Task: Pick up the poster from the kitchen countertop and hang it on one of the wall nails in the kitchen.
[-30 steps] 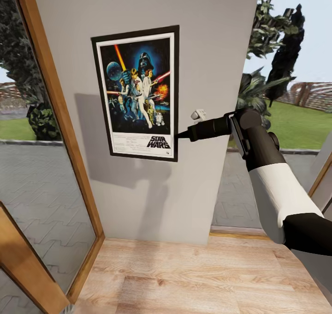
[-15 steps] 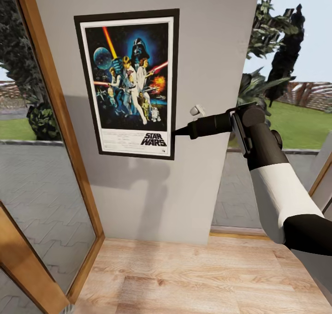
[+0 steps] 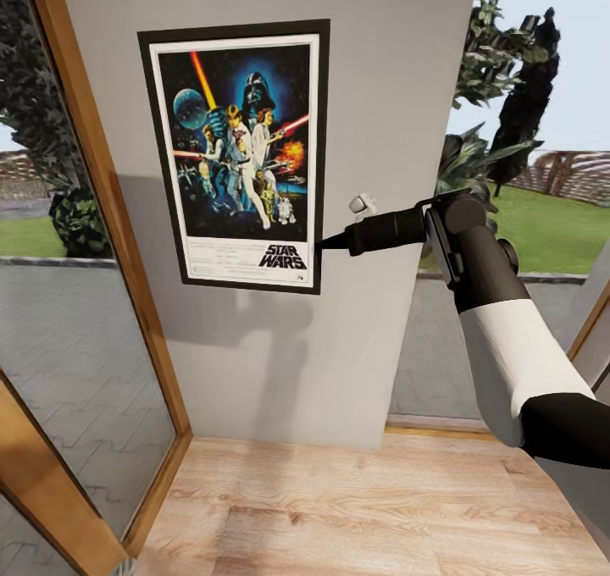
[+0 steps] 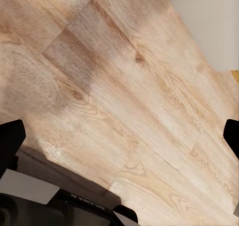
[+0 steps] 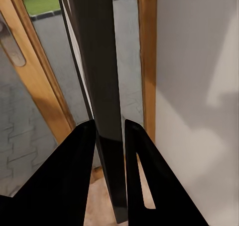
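— Head view first: edges and room?
— Saw the poster [image 3: 237, 157] upright against a narrow grey wall panel [image 3: 373, 93], upper half, nearer the panel's left side. Left of it, a wood-framed glass door [image 3: 93, 220] close by the frame edge; right of the panel, open glass onto garden and lawn. Below, bare wall down to the pale wood floor [image 3: 356, 508], with a shadow under the poster's lower edge. Free wall to the poster's right, up to the panel's corner.
— And the claw there?
— Right claw [image 3: 326, 243] reached in from the right, arm level, tips meeting the poster's right edge near the lower corner, beside the logo. Looked narrowed to a point; spread not readable from that angle.

— Left wrist view?
— Showed wood floor [image 4: 124, 96] beneath, a strip of pale wall at one corner. Left claw [image 4: 119, 138] spread wide, one dark fingertip [image 4: 10, 141] at either border of the picture, nothing between, touching nothing. Plenty of open floor around.

— Right wrist view?
— Looked along the poster's black frame [image 5: 102, 86] edge-on, running straight between the two fingers [image 5: 74, 176]. Right claw [image 5: 108, 128] pinched onto that frame, one finger on each face, pads tight against it. Grey wall [image 5: 199, 86] just beside the frame on one side, separated by the door's wooden post; glass door and paving outside on the other.
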You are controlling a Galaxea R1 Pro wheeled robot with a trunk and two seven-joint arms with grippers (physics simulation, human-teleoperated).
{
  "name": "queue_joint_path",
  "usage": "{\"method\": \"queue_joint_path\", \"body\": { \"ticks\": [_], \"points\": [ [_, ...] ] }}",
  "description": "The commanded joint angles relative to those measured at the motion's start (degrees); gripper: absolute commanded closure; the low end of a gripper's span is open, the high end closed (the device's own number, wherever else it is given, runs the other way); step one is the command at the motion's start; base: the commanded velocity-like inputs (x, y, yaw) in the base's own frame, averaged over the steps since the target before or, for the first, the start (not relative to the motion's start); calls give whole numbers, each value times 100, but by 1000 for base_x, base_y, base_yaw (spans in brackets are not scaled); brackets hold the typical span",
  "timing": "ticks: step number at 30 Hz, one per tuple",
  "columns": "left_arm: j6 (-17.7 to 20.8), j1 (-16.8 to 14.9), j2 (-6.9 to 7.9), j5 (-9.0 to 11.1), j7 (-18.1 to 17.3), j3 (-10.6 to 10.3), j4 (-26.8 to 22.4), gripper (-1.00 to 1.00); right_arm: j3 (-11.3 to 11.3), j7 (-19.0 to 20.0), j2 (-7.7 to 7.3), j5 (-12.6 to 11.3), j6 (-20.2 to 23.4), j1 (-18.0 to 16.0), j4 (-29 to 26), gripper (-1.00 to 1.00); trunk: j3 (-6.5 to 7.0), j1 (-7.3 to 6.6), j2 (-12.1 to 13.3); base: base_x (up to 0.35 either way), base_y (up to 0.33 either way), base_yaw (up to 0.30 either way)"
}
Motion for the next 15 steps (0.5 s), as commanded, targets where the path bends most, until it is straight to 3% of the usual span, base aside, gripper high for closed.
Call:
{"method": "queue_joint_path", "body": {
  "ticks": [1,6,15],
  "points": [
    [60,-4,-1,30,-21,37,-3,-100,0,63,-1,52,44,-8,-4,100,-14,4,-13,66,0,0],
    [60,-4,-1,30,-22,37,-3,-100,0,61,-1,52,45,-6,-3,100,-14,4,-13,196,0,0],
    [60,-4,-1,30,-19,37,-3,-100,0,55,-1,52,44,-8,-3,100,-14,4,-13,309,0,0]
  ]
}}
